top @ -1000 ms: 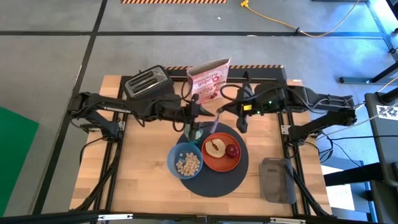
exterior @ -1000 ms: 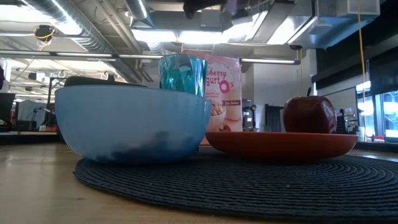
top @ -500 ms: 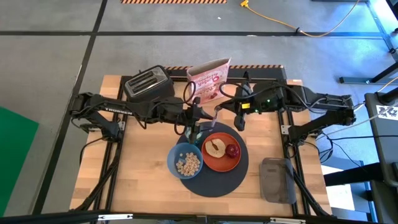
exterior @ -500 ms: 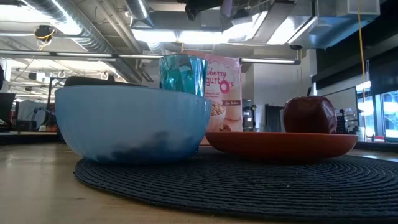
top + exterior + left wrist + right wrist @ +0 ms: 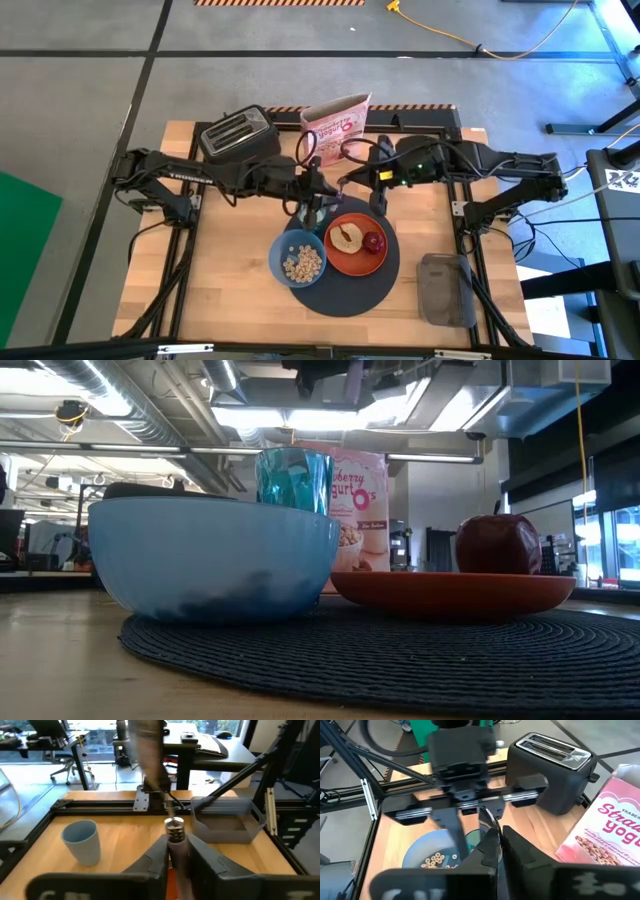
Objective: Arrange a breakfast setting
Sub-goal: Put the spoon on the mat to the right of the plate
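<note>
Handover point, mid-air, above the far edge of the dark-grey mat (image 5: 370, 285).

The spoon (image 5: 175, 827) is off the worktop (image 5: 230, 270) and hangs between the two claws. In the high view it shows as a pale sliver (image 5: 341, 182) just left of the right arm's wrist.

Right claw (image 5: 497, 837): reaches in from the right, fingers clamped fully together on the spoon's thin metal; the bowl end (image 5: 487, 817) pokes out past the fingertips towards the left arm.

Left claw (image 5: 175, 845): reaches in from the left and meets the right claw head-on. From its wrist camera I see both dark fingers pressed in against the spoon's handle end, one on each side, jaws narrow. I read that as a grip. So both claws have the spoon, one at each end.

In the high view the left claw (image 5: 318, 194) sits almost directly over the pale-green glass (image 5: 293, 480), which stands upright at the far edge of the mat, behind the bowl.

The rest of the setting is on the mat:
- blue bowl (image 5: 300, 260) at near left, with cereal in it
- orange plate (image 5: 352, 264) just right of the bowl, rims touching or nearly so
- toast slice (image 5: 347, 236) and small red apple (image 5: 373, 241) side by side on the plate, apple to the right

Off the mat:
- black toaster (image 5: 237, 133) at far left
- pink cereal box (image 5: 337, 125) standing at far centre
- grey tray (image 5: 445, 290) at near right
</note>
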